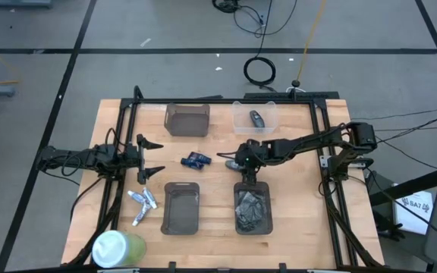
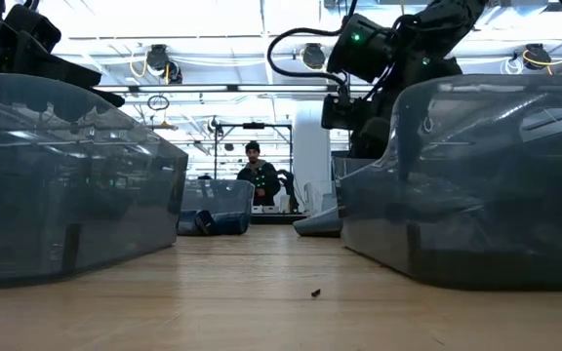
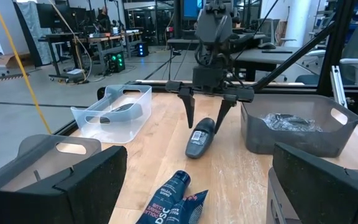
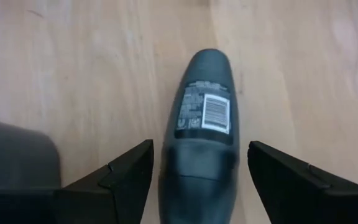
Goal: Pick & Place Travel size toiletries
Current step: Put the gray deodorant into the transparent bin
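1. The right gripper [image 3: 207,107] hangs partly open and empty over a dark grey plastic roll-on bottle [image 4: 201,134] lying on the wooden table [image 1: 302,220], just beyond the dark tray of crumpled silver packets [image 1: 252,210].
2. To grip well, I would lower further and close across the bottle's body.
3. The small white-and-silver squeeze tubes [image 1: 142,203] lie well left of that tray, near the left gripper [image 1: 152,156], which waits open, holding nothing.

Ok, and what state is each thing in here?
Dark bottle: lying flat on the table.
Right pincer: open, straddling the bottle, not gripping.
Left pincer: open, empty.
White tubes: lying loose on the table.
Tray beside the tubes: empty.
Tray right of it: holds crinkled packets.
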`<action>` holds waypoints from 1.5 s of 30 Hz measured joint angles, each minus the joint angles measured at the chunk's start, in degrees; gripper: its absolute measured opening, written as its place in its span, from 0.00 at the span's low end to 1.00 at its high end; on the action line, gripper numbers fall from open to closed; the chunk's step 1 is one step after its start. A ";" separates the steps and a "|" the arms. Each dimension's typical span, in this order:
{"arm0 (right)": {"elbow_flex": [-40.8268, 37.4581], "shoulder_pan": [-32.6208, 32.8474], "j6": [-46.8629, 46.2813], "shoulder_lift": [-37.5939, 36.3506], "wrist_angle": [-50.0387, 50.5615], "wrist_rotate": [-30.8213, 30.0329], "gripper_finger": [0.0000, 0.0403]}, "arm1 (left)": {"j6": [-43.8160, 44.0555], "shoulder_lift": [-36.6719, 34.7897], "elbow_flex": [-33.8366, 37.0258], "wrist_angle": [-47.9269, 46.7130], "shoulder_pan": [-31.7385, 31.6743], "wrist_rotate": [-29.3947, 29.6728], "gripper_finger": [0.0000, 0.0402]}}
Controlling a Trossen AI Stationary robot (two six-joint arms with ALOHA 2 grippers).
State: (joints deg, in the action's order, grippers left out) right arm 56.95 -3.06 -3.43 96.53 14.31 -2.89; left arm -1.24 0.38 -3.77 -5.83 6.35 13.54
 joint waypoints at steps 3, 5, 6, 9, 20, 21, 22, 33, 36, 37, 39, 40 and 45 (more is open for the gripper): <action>-0.29 -0.12 0.87 0.41 -0.44 1.35 0.61 | -0.01 0.00 0.02 0.00 0.00 0.00 0.98; -0.62 -0.19 0.95 1.20 -1.28 1.68 0.61 | -0.02 0.00 0.02 0.00 0.00 0.00 0.98; -0.86 -0.18 0.98 1.35 -1.40 1.71 0.61 | -0.02 0.00 0.00 -0.02 0.00 0.00 0.98; -1.46 -0.10 0.90 1.70 -1.28 1.82 0.61 | -0.01 0.00 0.00 -0.02 0.00 0.00 0.98; -1.64 -0.14 1.36 2.67 -1.45 1.67 0.52 | 0.00 -0.01 0.02 0.01 0.00 0.00 0.98; -1.64 -0.12 1.34 2.67 -1.54 1.68 0.51 | 0.01 0.00 0.01 0.01 0.00 0.00 0.98; -1.64 -0.12 1.34 2.67 -1.56 1.68 0.50 | -0.02 -0.02 0.02 0.01 0.00 0.00 0.98; -1.62 0.32 1.20 2.64 -2.60 3.22 0.52 | -0.01 0.00 0.00 0.01 0.00 0.00 0.98; -1.62 0.34 1.19 2.62 -2.69 3.23 0.49 | 0.00 0.00 0.00 0.01 0.00 0.00 0.98; -1.62 0.34 1.19 2.62 -2.69 3.23 0.48 | 0.01 -0.02 0.02 0.01 0.00 0.00 0.98; -1.62 0.34 1.16 2.62 -2.69 3.23 0.47 | -0.02 -0.01 0.00 0.01 0.00 0.00 0.98; -1.62 0.34 1.15 2.46 -2.63 3.23 0.46 | -0.01 0.00 0.00 0.01 0.00 0.00 0.98; -1.56 0.93 1.13 1.91 -2.96 3.20 0.47 | -0.01 -0.01 0.01 0.01 0.00 0.00 0.98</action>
State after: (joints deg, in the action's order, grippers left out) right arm 55.39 -2.13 -2.30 98.44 11.35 0.31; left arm -1.25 0.38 -3.76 -5.82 6.35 13.54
